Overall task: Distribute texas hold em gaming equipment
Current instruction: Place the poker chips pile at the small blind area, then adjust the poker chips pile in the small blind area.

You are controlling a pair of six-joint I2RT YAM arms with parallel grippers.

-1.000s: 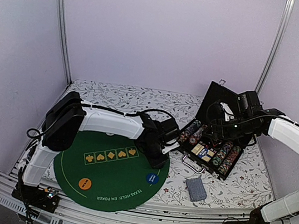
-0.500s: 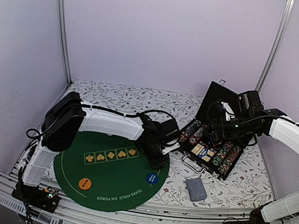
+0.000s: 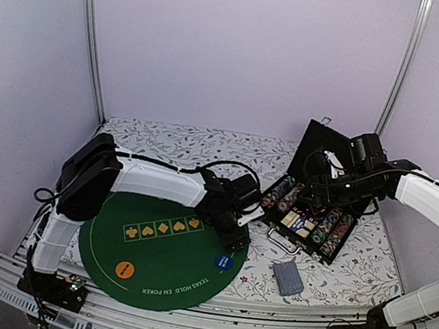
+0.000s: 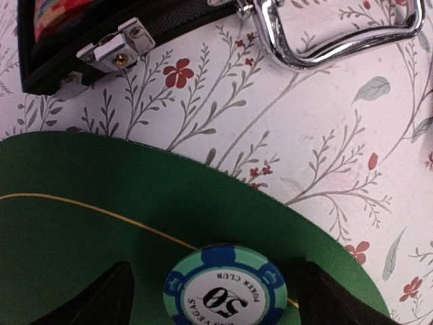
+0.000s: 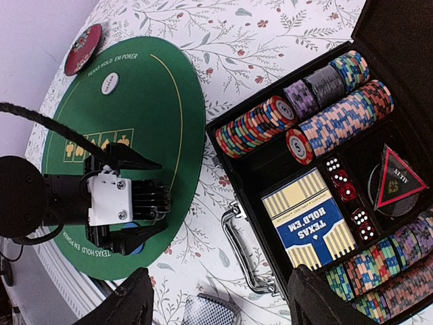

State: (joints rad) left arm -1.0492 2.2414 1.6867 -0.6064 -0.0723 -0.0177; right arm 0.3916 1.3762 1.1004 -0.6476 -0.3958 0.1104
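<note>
Open black case holds striped chip rows, a blue Texas Hold'em card box and red dice, beside the green mat

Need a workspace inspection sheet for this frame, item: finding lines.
Surface: floral-print tablecloth, round green felt poker mat.
Job's things: open black chip case with chip rows, card box, dice; blue-edged "50" poker chip at mat edge; blue round button and orange round button on mat; blue-grey patterned playing cards on cloth.
Clutter: dark red round disc beside mat.
Claws: left claw open astride the chip, not touching; right claw open, empty, over case.
Cables: black cable looped over left arm.
Surroundings: pale lilac walls, metal posts.
</note>
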